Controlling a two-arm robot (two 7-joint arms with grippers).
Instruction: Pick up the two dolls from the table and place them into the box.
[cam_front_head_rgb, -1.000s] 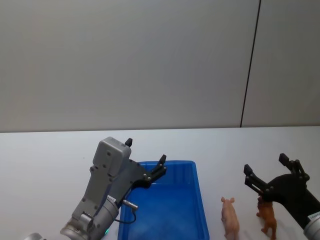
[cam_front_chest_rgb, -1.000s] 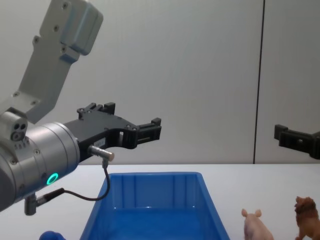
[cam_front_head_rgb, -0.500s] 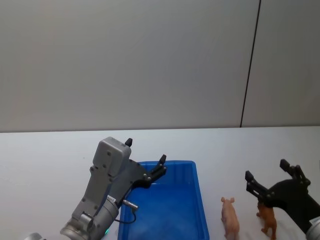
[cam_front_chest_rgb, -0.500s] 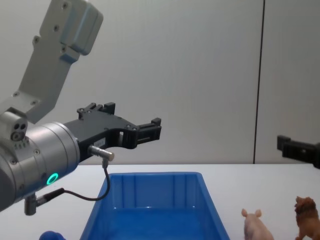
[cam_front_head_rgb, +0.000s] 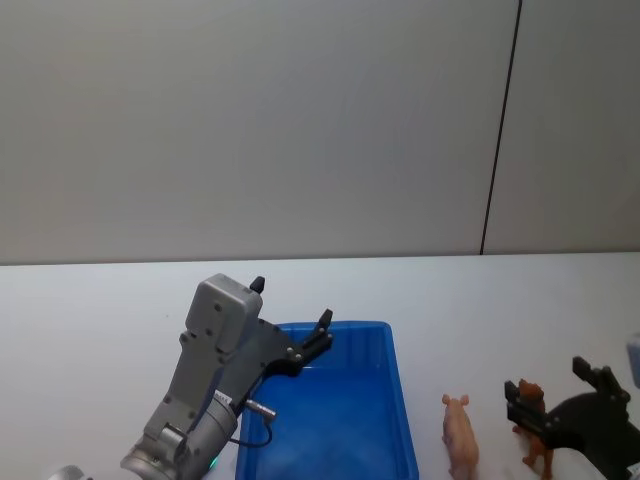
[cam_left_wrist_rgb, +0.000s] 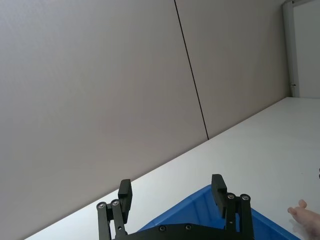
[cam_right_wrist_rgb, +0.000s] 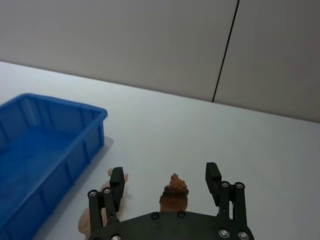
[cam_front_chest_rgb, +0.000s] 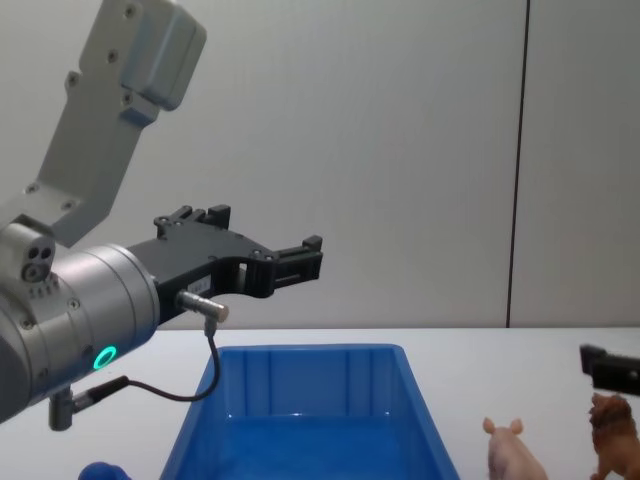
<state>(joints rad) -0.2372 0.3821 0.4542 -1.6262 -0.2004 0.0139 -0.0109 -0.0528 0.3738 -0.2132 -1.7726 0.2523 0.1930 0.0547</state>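
My right gripper (cam_front_head_rgb: 548, 380) hangs with fingers spread. The lion (cam_front_head_rgb: 540, 450) stands between them on the table (cam_front_head_rgb: 100, 330) with a gap on either side. The pig (cam_front_head_rgb: 461, 435) is just left of it, the box (cam_front_head_rgb: 400, 400) beyond. My left gripper (cam_front_head_rgb: 291, 300), also spread, hovers over the box's far end.

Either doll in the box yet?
No, the pig and the lion both stand on the table to the right of the box.
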